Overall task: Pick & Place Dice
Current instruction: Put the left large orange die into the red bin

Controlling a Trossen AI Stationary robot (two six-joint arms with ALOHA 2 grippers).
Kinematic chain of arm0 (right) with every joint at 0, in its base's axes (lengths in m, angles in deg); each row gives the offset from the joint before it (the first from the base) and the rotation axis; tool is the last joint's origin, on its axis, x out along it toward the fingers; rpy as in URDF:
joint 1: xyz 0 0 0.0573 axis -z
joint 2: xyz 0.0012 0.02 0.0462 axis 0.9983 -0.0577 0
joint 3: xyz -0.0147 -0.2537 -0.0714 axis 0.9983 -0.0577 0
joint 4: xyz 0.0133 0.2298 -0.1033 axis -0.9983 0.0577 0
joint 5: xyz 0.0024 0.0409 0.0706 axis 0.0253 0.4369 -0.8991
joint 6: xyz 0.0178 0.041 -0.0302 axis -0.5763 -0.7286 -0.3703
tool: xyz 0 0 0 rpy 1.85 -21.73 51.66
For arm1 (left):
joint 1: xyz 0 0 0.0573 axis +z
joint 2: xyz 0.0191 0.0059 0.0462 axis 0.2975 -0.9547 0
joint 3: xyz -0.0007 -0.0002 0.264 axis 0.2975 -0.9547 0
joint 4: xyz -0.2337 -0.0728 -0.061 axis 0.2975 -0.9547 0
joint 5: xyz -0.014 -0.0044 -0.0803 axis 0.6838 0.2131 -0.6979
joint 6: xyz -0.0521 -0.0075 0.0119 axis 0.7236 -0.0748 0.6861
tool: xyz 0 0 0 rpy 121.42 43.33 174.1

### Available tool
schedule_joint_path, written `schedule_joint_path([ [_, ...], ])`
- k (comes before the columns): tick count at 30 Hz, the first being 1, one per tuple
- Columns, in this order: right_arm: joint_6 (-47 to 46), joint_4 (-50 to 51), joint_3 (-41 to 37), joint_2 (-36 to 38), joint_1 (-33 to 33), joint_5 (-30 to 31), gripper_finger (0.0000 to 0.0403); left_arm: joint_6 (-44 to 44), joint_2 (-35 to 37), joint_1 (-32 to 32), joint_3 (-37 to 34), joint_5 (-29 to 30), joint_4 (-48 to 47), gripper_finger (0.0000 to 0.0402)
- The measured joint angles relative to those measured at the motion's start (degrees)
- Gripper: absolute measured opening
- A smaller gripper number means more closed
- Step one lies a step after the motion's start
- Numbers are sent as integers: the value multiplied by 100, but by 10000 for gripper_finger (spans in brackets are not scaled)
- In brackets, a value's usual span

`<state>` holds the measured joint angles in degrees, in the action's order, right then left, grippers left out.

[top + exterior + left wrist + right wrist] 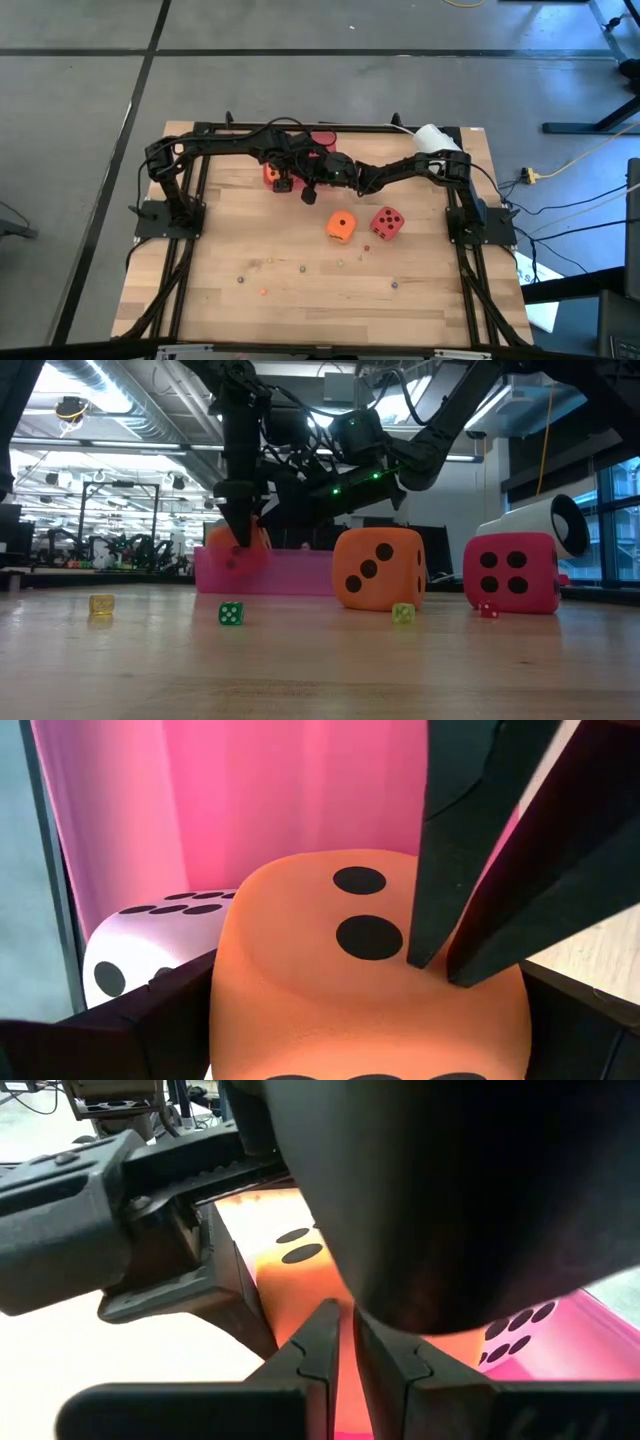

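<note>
Orange die, not held: we see the orange die at about 11 o'clock from table centre, just off the 7 o'clock corner of the tray. The two-pip face is up in the left wrist view.
Left gripper: down over that die. Its fingers are open on both sides of the die, and we do not read this as a grasp.
Right gripper: reaches in from 3 o'clock, crossing close to the left one. Fingers are pinched together with only a sliver of gap, nothing between them, and the tips rest on top of that orange die.
White die: right beside that orange die, against the tray's pink-looking wall. We cannot tell if it sits inside the tray.
Second orange die: free on the table near centre, three pips facing the low camera.
Red die: just beside the second orange die at its 3 o'clock, not touching.
Small dice: tiny coloured ones scattered towards 6 o'clock, with a red one close to the big red die.
</note>
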<state>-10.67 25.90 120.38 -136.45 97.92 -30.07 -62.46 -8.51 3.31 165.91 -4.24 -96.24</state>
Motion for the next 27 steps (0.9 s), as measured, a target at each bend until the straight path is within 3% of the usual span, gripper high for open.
schedule_joint_path([
  [6, 0, 7, 0, 0, -2, -7, 38, -692, 0, 12, 0, -139, -18, 391],
  [12, -1, 7, 0, 0, -2, -7, 37, 646, 0, 52, 0, 278, -48, 399],
  [16, -1, 4, 0, 0, -4, -9, 36, 94, 0, 102, 0, -191, -116, 400],
  [20, 0, 4, 0, 0, -2, -20, 36, 514, 0, 90, 0, 12, -127, 400],
  [27, -1, 2, 0, 0, -2, -17, 36, 337, 0, 79, 0, -82, -180, 400],
])
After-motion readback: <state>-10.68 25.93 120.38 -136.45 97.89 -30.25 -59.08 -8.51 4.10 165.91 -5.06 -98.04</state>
